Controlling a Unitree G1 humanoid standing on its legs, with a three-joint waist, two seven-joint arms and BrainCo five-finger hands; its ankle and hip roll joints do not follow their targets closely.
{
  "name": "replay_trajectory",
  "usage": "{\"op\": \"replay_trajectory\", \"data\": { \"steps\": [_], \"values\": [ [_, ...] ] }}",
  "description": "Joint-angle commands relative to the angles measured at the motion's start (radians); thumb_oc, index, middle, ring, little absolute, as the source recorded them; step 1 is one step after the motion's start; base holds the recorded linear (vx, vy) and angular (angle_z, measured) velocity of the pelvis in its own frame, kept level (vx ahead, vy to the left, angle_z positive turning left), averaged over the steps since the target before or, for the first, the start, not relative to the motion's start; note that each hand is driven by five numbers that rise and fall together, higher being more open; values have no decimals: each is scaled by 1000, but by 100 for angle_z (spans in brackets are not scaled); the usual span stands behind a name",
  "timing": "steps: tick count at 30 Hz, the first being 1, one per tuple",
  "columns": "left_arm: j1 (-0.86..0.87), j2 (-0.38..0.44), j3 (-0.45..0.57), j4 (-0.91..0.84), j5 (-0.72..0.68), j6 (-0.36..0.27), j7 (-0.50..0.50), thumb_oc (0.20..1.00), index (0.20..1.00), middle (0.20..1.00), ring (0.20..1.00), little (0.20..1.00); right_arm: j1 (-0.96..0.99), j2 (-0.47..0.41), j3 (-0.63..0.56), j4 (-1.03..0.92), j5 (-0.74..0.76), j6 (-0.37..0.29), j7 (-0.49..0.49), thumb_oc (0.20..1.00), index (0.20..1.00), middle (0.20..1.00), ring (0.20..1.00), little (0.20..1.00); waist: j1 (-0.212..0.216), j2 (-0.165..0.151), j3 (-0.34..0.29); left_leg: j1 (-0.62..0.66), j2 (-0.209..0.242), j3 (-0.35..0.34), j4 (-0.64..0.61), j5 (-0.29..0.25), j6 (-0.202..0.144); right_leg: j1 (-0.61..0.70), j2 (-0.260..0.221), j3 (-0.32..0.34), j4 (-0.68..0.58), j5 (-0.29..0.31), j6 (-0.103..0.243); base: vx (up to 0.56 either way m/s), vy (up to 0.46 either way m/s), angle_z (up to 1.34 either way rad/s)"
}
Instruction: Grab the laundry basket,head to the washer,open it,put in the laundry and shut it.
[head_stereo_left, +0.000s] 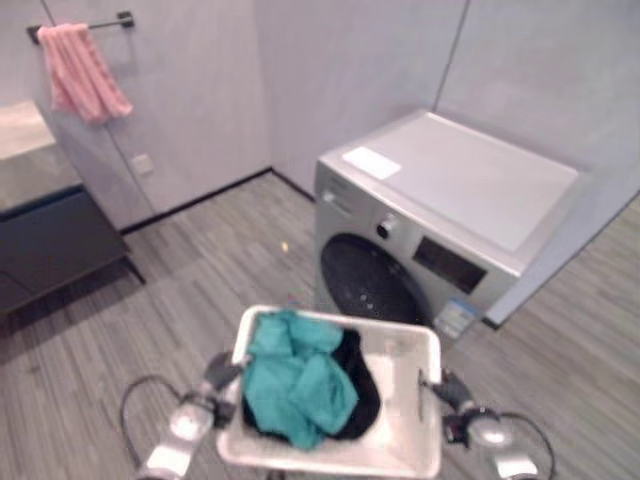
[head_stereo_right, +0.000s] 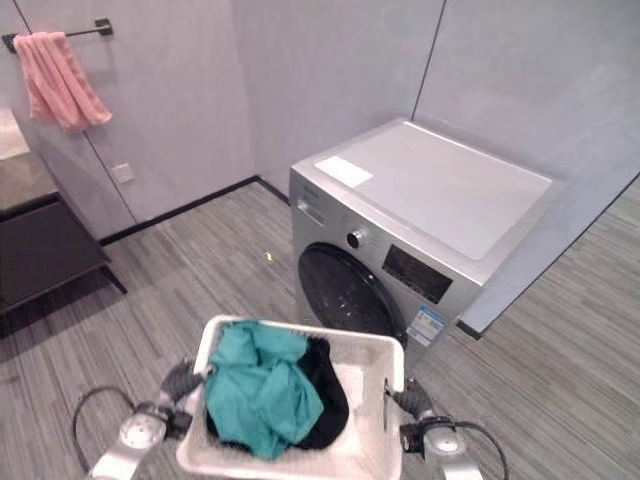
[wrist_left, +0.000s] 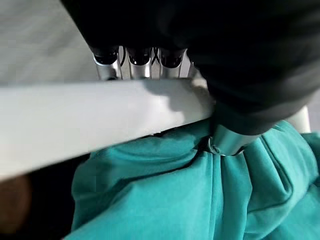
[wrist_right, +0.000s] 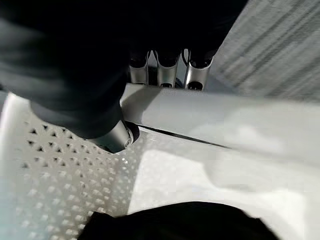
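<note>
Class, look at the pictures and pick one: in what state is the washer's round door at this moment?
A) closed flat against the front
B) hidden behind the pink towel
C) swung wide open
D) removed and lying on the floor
A: the dark round door sits flush in the front of the washer, beyond the laundry basket both hands carry.

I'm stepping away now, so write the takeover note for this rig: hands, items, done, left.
Left robot hand: curled over the left rim of the white laundry basket.
Right robot hand: curled over the right rim.
The basket is held in front of the robot, with a teal garment lying over a black garment.
The washing machine stands just ahead in the corner, its round door shut.
Done: basket grabbed, washer reached.
Left: open the door, load the laundry, shut it.
</note>
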Motion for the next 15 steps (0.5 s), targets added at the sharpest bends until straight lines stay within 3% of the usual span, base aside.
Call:
{"op": "replay_trajectory", "data": {
  "steps": [1,7,15],
  "values": [
    [-111,46,75,-14,-39,-75,50,200,200,200,200,200,-72,-59,-72,-41,-3,-63,-31,200,200,200,200,200,14,3,5,-83,26,37,12,1,-20,60,-20,-118,6,-89,25,2,17,10],
    [-128,58,72,-41,-31,-70,54,200,200,200,200,200,-92,-72,-68,-113,-7,-46,-39,200,200,200,200,200,16,-10,6,-89,25,36,12,0,-18,53,-20,-117,6,-86,26,1,4,2],
    [-119,109,124,-181,-16,-63,42,200,200,200,200,200,-92,-114,-96,-345,26,-21,-10,200,200,200,200,200,24,-40,17,-104,29,41,12,-4,-14,30,-22,-108,6,-75,32,-1,1,-1]
  ]
}}
